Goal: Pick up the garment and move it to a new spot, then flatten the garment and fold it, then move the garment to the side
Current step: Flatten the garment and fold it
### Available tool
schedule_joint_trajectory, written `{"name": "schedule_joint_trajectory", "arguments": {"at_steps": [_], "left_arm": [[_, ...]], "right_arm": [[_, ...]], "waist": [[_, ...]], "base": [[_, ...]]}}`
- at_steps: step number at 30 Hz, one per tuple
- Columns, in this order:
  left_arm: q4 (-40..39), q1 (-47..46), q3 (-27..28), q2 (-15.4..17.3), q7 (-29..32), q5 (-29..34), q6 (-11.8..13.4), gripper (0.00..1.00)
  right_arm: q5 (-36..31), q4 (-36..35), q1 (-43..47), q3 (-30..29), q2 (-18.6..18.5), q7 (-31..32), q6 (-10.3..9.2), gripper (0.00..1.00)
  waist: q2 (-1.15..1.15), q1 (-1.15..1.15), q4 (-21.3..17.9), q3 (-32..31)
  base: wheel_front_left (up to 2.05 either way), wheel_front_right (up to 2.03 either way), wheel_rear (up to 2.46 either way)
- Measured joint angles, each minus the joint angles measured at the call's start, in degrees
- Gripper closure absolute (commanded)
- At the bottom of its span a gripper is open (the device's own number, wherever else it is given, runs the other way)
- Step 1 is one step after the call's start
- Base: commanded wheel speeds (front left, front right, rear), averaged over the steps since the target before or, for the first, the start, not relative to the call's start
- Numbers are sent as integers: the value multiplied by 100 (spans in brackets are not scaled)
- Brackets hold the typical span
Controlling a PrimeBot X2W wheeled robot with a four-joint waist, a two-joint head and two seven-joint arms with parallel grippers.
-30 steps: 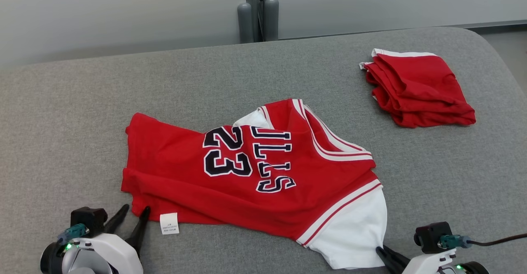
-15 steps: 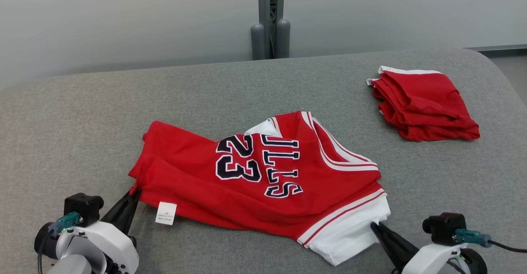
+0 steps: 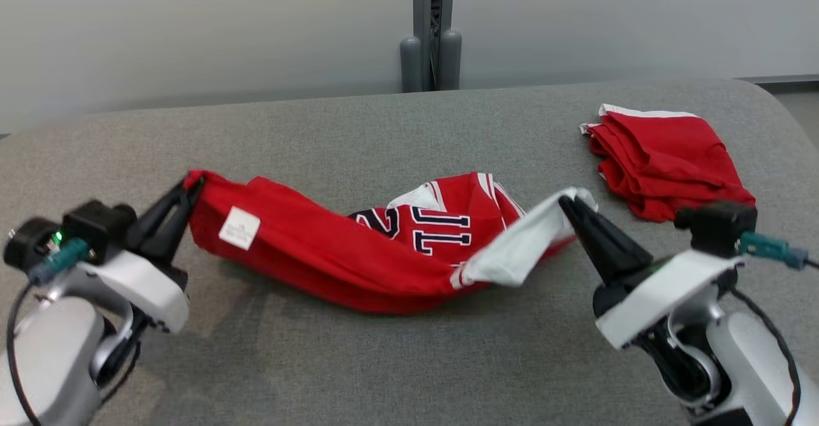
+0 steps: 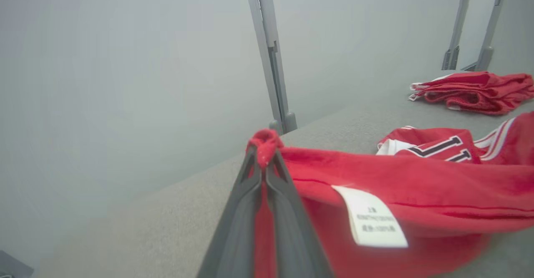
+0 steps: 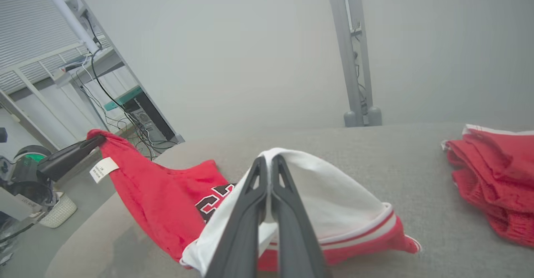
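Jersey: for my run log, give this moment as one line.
step: pick up; left gripper: shut on jersey; right gripper: shut on jersey; jersey middle: on grey surface

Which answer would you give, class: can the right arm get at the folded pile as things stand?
Likely yes for reach: the pile lies near the right gripper, with bare table between. But that gripper is shut on the jersey by its white sleeve, so it couldn't take the pile now.
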Motion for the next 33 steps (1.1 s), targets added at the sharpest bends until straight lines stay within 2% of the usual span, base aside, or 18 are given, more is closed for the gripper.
{"name": "schedule_joint_trajectory", "arguments": {"at_steps": [7,12,19,25,33], "left_arm": [[-37,-1525,-53,432,553,-145,-92,100],[105,-2718,-321,577,790,-512,-110,100],[609,-4351,-757,694,950,-1047,-110,100],[1018,-5712,-1046,784,1069,-1296,-110,100],[1635,-7048,-1138,715,977,-1439,-110,100]], "right_arm": [[564,947,-1980,236,214,-181,0,100],[811,1830,-3613,388,379,-287,0,100],[1203,3237,-5712,183,665,-619,0,100],[1095,4390,-7193,175,813,-996,0,100],[623,5640,-8579,149,862,-1694,0,100]], "waist": [[0,0,-14,499],[0,0,-28,976],[0,0,-19,1627],[0,0,-19,2071],[0,0,22,2312]], "base": [[0,0,0],[0,0,0],[0,0,0],[0,0,0],[0,0,0]]}}
